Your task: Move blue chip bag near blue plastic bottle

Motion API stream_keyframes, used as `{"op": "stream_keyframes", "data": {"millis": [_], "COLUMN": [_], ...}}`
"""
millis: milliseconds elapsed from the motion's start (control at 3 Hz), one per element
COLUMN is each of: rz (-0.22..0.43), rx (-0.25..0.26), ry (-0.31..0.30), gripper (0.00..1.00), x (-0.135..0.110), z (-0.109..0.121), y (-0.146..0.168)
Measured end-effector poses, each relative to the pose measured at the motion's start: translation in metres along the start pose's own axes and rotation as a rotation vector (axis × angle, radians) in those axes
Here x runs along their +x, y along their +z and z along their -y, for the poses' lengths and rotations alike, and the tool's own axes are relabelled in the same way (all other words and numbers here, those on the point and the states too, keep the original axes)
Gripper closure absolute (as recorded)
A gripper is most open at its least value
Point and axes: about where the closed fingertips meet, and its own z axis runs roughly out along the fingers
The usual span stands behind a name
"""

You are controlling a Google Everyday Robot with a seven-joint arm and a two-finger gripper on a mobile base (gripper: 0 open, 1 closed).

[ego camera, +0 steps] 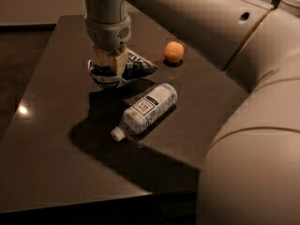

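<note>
The blue chip bag (133,70) is dark blue with white print and hangs tilted just above the dark table, held at its left part. My gripper (111,62) points down over it and is shut on the bag. The blue plastic bottle (145,109) lies on its side in the middle of the table, white cap toward the front left, label up. The bag is a short way behind and to the left of the bottle, close to its far end.
A round orange fruit (174,51) sits behind the bottle to the right. The dark table (56,149) ends at a front edge low in the view. My large pale arm (243,102) fills the right side.
</note>
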Motion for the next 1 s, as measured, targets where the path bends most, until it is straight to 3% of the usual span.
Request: {"op": "stream_keyframes", "data": {"millis": [333,1000], "rz": [0.024,0.08], "rx": [-0.014,-0.02], "ry": [0.017,0.003], "gripper": [0.84,0.37], "x": [-0.008,-0.026], "z": [-0.017,-0.032], "y": [0.0,-0.004]}}
